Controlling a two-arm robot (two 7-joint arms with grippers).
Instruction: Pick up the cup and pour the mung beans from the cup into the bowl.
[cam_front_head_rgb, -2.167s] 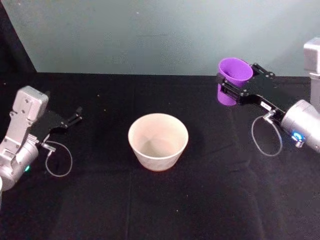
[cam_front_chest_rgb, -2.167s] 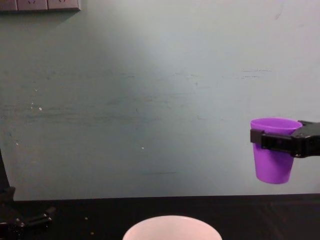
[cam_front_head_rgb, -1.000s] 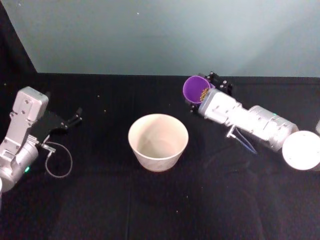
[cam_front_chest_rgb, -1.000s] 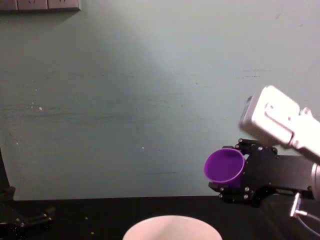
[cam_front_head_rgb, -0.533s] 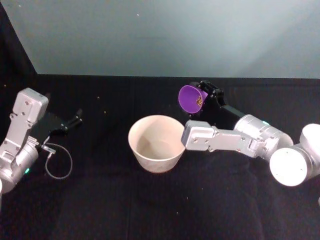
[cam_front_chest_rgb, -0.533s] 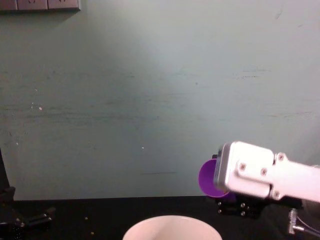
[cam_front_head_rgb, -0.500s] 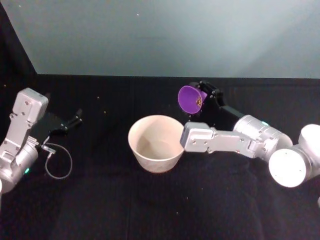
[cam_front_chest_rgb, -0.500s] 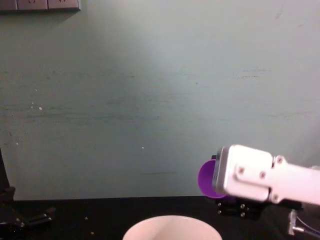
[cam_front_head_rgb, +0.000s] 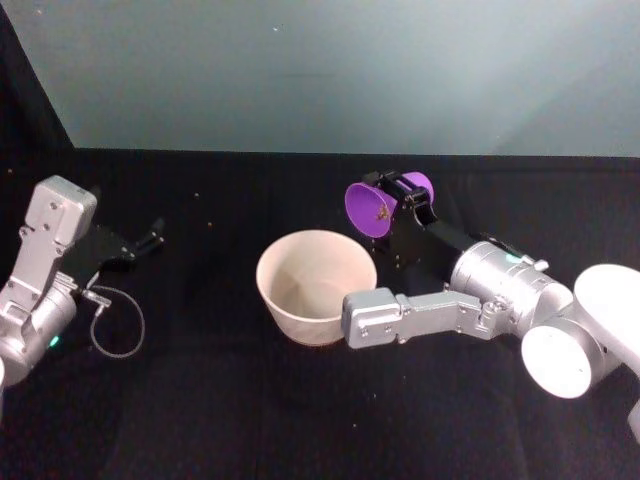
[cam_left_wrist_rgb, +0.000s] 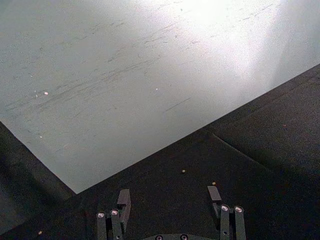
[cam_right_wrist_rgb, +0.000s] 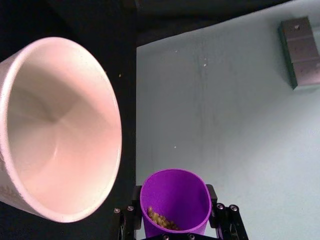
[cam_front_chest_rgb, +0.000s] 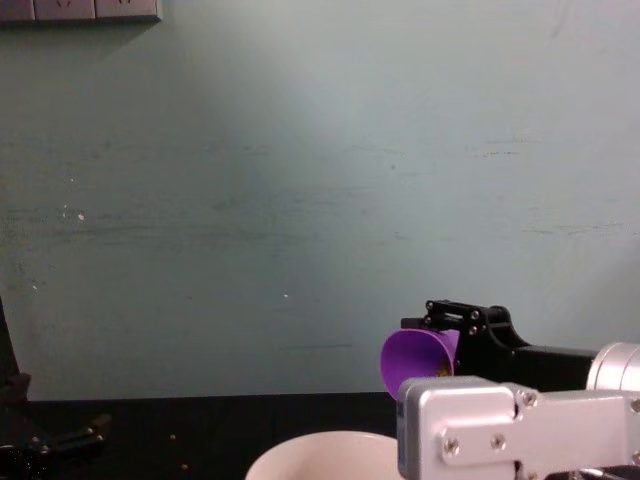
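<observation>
Right gripper (cam_front_head_rgb: 408, 200) clamps the tipped cup (cam_front_head_rgb: 370, 208) beside the bowl (cam_front_head_rgb: 312, 318) — mouth off the rim, beans (cam_right_wrist_rgb: 161, 218) could scatter across the table (cam_front_head_rgb: 200, 400); left gripper (cam_front_head_rgb: 152, 234) parked, fingers spread

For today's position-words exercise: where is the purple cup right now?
In the head view, the cup lies tipped on its side in the right hand, held in the air by the far right rim of the bowl, its mouth facing the bowl.
</observation>
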